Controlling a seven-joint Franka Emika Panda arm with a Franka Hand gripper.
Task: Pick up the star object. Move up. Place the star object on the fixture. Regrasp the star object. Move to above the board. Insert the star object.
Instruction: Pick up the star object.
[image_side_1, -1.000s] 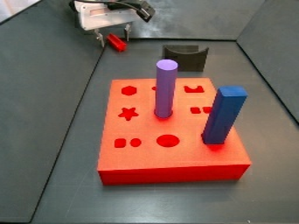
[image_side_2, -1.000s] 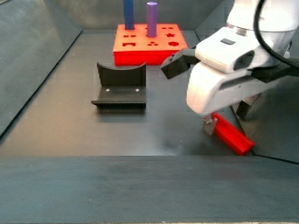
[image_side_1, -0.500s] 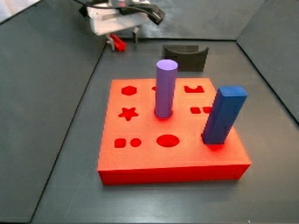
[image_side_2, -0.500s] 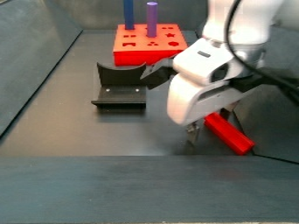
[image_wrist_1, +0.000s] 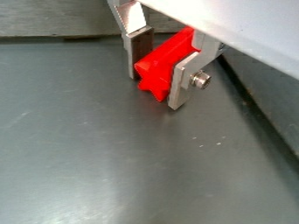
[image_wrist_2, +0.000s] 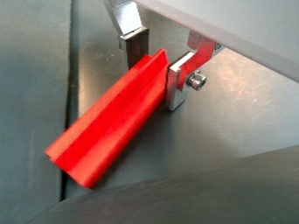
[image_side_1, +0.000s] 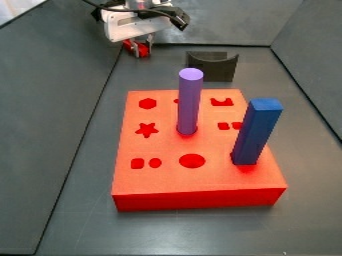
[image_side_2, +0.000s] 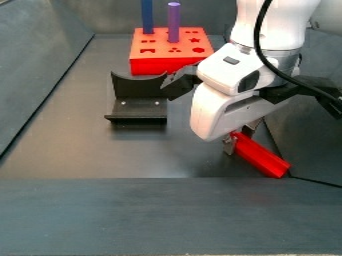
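Note:
My gripper (image_wrist_1: 160, 80) is shut on the star object (image_wrist_1: 158, 63), a red peg with a star-shaped end, held crosswise between the silver fingers. In a wrist view the peg (image_wrist_2: 111, 122) sticks out long past the gripper (image_wrist_2: 160, 79). In a side view the gripper (image_side_1: 134, 38) is at the far back of the floor with the peg (image_side_1: 134, 47) below it. In a side view the peg (image_side_2: 261, 157) is low over the dark floor under the gripper (image_side_2: 235, 143). The fixture (image_side_1: 211, 65) (image_side_2: 136, 100) and the red board (image_side_1: 201, 188) (image_side_2: 167, 62) stand apart from it.
A tall purple cylinder (image_side_1: 190, 100) (image_side_2: 174, 20) and a tall blue square post (image_side_1: 257, 130) (image_side_2: 144, 15) stand upright in the board. Grey walls enclose the floor on all sides; the gripper is close to one wall.
Over the last second the gripper has shifted and turned a little with the peg between its fingers; over the last half second it has barely moved.

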